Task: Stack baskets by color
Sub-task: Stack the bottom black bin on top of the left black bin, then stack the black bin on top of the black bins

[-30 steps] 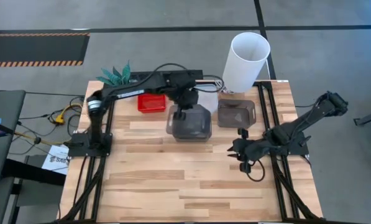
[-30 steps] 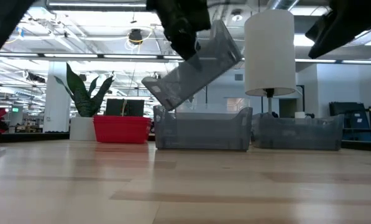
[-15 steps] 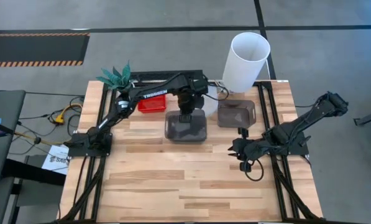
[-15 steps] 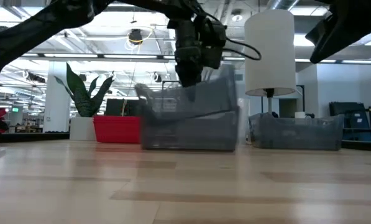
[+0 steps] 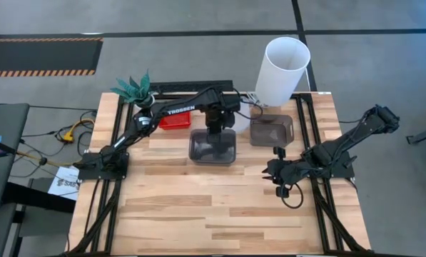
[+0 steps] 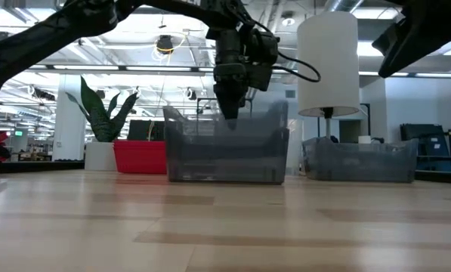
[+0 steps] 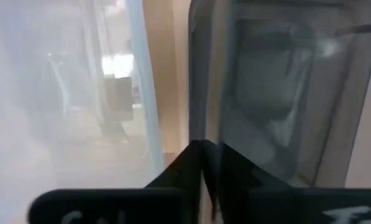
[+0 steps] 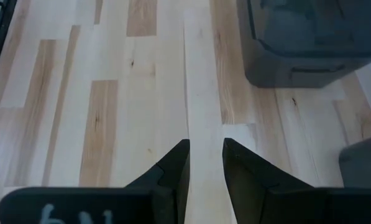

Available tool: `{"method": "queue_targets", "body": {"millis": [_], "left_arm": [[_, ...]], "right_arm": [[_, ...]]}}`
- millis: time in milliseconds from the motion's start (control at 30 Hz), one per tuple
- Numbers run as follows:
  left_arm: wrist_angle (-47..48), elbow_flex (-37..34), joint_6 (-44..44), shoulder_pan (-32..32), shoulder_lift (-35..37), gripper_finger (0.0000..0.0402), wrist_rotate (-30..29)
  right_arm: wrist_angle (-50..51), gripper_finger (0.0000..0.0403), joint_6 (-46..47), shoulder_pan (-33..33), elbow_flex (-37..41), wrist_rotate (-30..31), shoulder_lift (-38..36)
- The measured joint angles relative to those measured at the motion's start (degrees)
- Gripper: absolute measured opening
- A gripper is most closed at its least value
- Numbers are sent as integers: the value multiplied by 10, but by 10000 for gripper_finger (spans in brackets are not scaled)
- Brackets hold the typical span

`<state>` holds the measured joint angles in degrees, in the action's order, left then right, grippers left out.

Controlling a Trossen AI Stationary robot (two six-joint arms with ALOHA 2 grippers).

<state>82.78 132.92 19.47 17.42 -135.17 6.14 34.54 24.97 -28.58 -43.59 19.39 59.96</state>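
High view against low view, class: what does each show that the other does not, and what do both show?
Only the high view shows the white cylinder's open top. Only the low view shows the room behind and the grey basket stack's side walls. Both show the left gripper at the stack's rim, the right gripper, the red basket, the potted plant and the second grey basket.

Smoky translucent glossy plastic baskets (image 5: 213, 146), pale matt wood-plank table (image 5: 220, 207), smooth white cylinder (image 5: 282, 70)
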Motion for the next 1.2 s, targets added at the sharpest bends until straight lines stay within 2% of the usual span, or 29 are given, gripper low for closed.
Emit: {"method": "queue_targets", "body": {"millis": [367,500,633,833,933,1000,1100,1200], "left_arm": [[-25,21,6,-7,1,172,1],[-18,18,-1,-2,31,212,3],[1,18,-52,-1,67,226,0],[31,-3,-74,-23,143,216,5],[14,-104,-91,-38,219,206,10],[-43,-215,-108,-49,297,200,9],[-168,-399,-143,-65,437,193,8],[-352,-577,-173,-89,574,190,15]], "right_arm": [[17,116,0,2,0,0,0],[37,116,-3,12,0,0,0],[49,116,-36,29,0,0,-1],[63,116,-65,74,0,-9,-1],[63,116,-78,104,0,-18,-1],[69,118,-88,131,0,-37,-1],[76,131,-108,169,0,-59,-1],[76,157,-135,204,0,-84,-1]]}}
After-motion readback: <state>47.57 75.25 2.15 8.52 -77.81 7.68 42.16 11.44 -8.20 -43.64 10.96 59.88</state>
